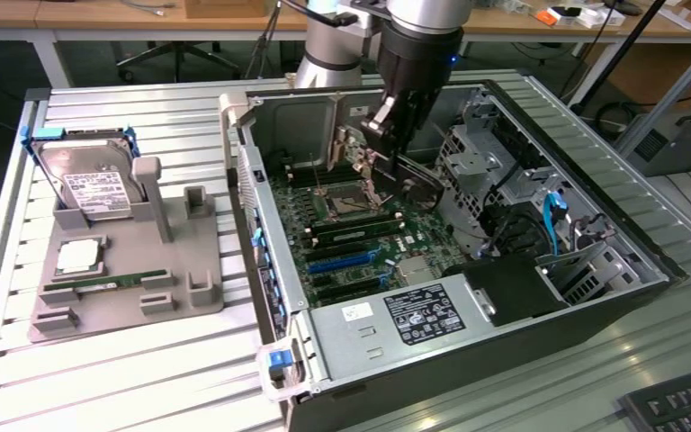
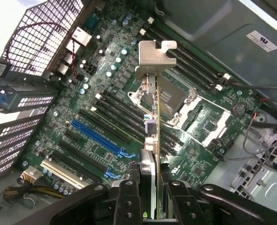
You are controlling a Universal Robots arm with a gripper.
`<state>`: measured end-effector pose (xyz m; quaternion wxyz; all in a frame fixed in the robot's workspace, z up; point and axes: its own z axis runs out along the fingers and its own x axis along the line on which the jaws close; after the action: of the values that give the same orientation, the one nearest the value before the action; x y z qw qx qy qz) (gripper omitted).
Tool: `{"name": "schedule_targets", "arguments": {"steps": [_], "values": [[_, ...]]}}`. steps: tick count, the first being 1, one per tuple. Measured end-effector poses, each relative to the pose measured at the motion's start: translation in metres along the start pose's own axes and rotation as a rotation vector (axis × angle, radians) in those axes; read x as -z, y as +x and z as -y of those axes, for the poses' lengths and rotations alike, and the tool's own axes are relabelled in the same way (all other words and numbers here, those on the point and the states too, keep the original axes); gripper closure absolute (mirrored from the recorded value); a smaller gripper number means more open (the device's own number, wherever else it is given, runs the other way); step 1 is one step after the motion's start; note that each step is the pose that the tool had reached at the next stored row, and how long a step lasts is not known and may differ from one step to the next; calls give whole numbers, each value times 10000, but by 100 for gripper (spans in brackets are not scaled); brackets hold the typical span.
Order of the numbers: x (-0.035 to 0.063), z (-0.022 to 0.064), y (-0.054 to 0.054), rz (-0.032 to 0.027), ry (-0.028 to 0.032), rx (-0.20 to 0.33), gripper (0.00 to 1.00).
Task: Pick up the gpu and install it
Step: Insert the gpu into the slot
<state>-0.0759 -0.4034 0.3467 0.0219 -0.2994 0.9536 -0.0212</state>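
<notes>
Reaching down into the open case (image 1: pixel 633 261), the arm has its hand (image 1: pixel 384 144) among the parts, above the motherboard (image 1: pixel 370 243). The hand is clamped on the gpu (image 1: pixel 408 173). In the wrist view the two black fingers (image 2: pixel 128 197) press on either face of the gpu (image 2: pixel 156 117), which runs away from the hand (image 2: pixel 151 188) as a thin slat seen edge-on. Its bent metal bracket (image 2: pixel 153 58) is at the far end.

Holding the card on edge makes sense to me, since the contact edge then faces the board and can meet a slot squarely. The bracket end points toward the case's back wall, where I would guess it belongs.

The card hangs over the board near the CPU socket (image 2: pixel 195 112) and the dark memory slots beside it. The blue slots (image 2: pixel 101 136) lie off to one side. It does not look seated, though I cannot tell how close its lower edge is to the board.

The case lies on its side on the slatted surface (image 1: pixel 141 117), so the board faces up and the arm can work from above. On the exterior view's left a grey tray (image 1: pixel 190 261) holds a hard drive (image 1: pixel 94 189) upright and a memory stick (image 1: pixel 105 283) standing on its long edge. Both are well apart from the hand.
</notes>
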Motion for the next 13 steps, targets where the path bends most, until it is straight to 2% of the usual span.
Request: {"name": "schedule_targets", "arguments": {"steps": [13], "values": [[0,0,0,46,-25,860,73]]}}
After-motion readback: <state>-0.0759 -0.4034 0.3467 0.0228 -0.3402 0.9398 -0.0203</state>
